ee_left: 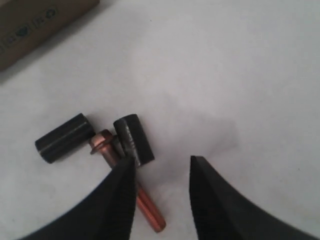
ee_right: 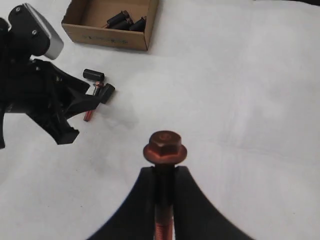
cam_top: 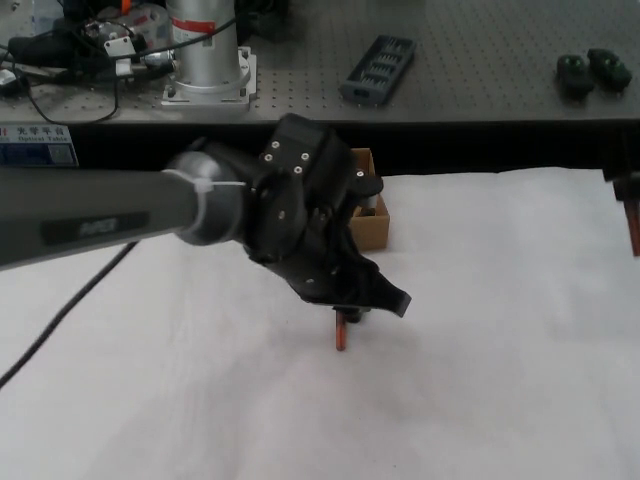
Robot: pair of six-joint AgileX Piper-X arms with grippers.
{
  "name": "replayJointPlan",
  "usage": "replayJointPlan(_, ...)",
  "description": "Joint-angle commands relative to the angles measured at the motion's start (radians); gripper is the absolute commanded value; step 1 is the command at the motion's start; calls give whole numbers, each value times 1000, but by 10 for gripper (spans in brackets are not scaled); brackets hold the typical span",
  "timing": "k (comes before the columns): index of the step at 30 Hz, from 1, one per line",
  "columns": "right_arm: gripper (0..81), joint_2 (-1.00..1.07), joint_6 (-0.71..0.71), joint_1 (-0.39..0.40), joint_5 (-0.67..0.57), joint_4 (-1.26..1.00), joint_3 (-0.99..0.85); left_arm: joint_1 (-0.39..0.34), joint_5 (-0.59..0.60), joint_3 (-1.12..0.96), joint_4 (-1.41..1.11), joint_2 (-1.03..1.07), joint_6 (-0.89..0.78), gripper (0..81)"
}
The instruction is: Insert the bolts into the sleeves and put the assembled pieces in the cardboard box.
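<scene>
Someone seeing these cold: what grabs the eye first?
The left gripper, open, hangs low over the white cloth beside a copper bolt lying between two black sleeves. The right gripper is shut on a second bolt, its head jutting past the fingertips. Farther off, the cardboard box holds dark pieces.

White cloth [cam_top: 500, 400] before perforated bench [cam_top: 480, 60]
</scene>
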Motion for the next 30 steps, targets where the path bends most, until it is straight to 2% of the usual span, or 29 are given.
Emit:
replayJointPlan(1, 28, -14, -21, -5, -10, -18, 10, -2, -19, -41, 20, 20, -17, 264)
replayJointPlan(9, 28, -14, -20, -5, -10, -50, 9, -2, -25, -134, 91, 101, -17, 264)
replayJointPlan(30, 28, -14, -20, -5, -10, -66, 9, -2, -37, -137, 123, 161, -17, 264)
